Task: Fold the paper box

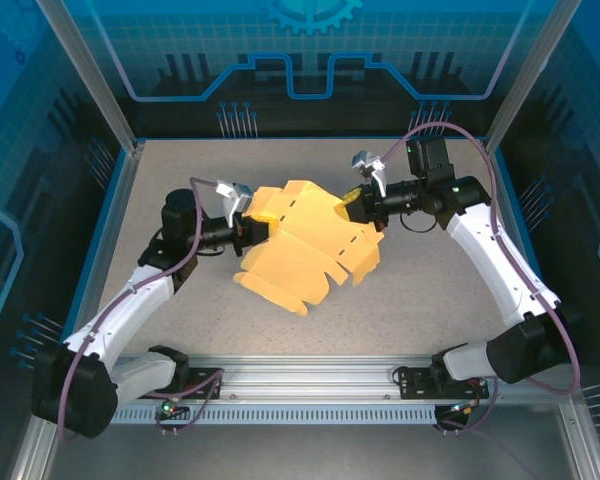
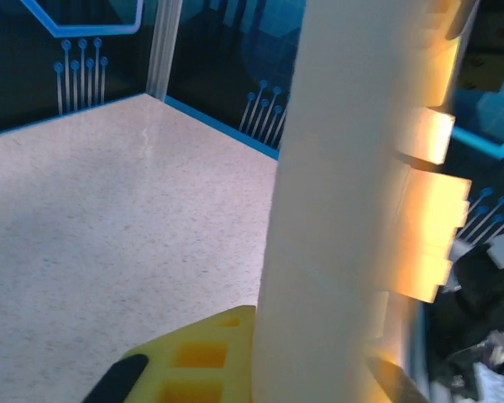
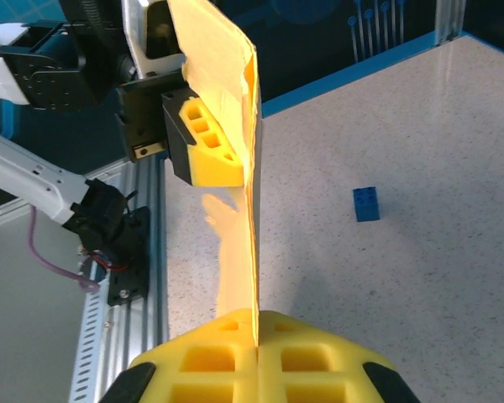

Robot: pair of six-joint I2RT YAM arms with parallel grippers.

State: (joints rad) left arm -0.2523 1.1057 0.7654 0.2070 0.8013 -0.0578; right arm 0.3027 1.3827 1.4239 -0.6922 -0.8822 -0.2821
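Your left hand point(image 1: 248, 228) and right hand point(image 1: 355, 205) are each pinched shut on opposite edges of the paper box point(image 1: 300, 250), which spans between them, probably to steady it for creasing.

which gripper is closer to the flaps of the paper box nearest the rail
Left. The left gripper grips the paper box at its left edge, just above those flaps; the right gripper grips the opposite edge, across the sheet.
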